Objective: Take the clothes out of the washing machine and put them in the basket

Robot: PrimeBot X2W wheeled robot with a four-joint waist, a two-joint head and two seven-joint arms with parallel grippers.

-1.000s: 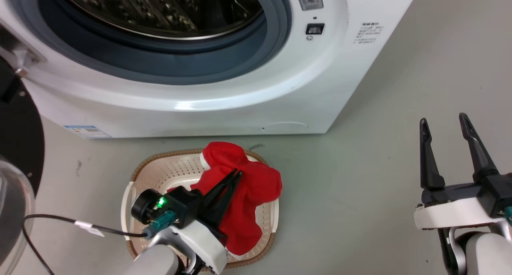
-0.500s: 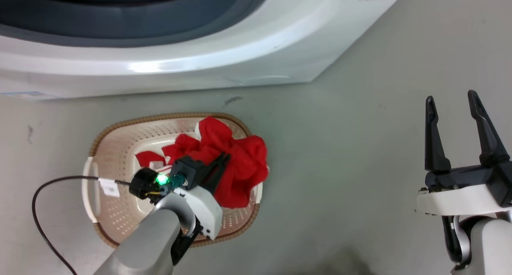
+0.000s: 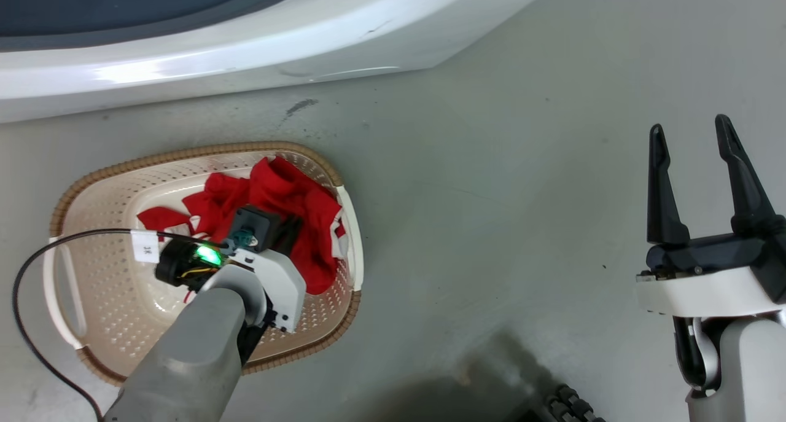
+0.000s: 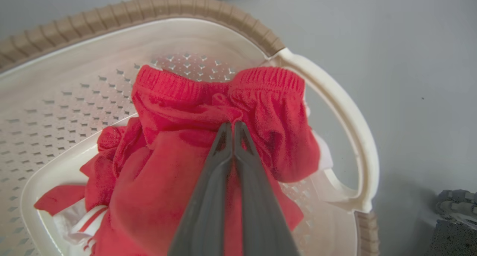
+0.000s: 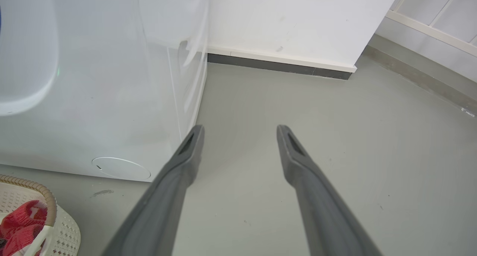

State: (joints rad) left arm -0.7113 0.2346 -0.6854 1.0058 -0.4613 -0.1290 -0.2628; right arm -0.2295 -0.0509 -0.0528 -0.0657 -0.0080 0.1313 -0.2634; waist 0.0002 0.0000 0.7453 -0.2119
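The left jaws are clenched on a fold of the red clothes (image 4: 175, 110), just under a gathered waistband (image 4: 268, 79). In the left wrist view the 2 fingers (image 4: 208, 196) meet only toward their ends, with cloth pinched at the tips. The clothes lie heaped inside the basket (image 3: 202, 148), toward its right end, against the wall by the white handle (image 3: 357, 238). A piece with white trim (image 4: 84, 222) lies lowest in the pile.

The basket stands on the floor (image 3: 491, 164) just in front of the machine (image 3: 245, 59), probably so that a load pulled from the porthole has only a short drop. The arm reaches down steeply into the basket, which suggests the cloth is meant to settle on the basket's bottom instead of draping over the rim.

The right jaws are spread wide and hold nothing. Their fingers (image 3: 660, 195) hang over bare floor, well apart from the basket, likely parked clear of the left arm's work.

The heap looks supported by the basket, so the step in hand seems to be letting go. If the jaws rise before opening fully, the cloth could catch and come back out.
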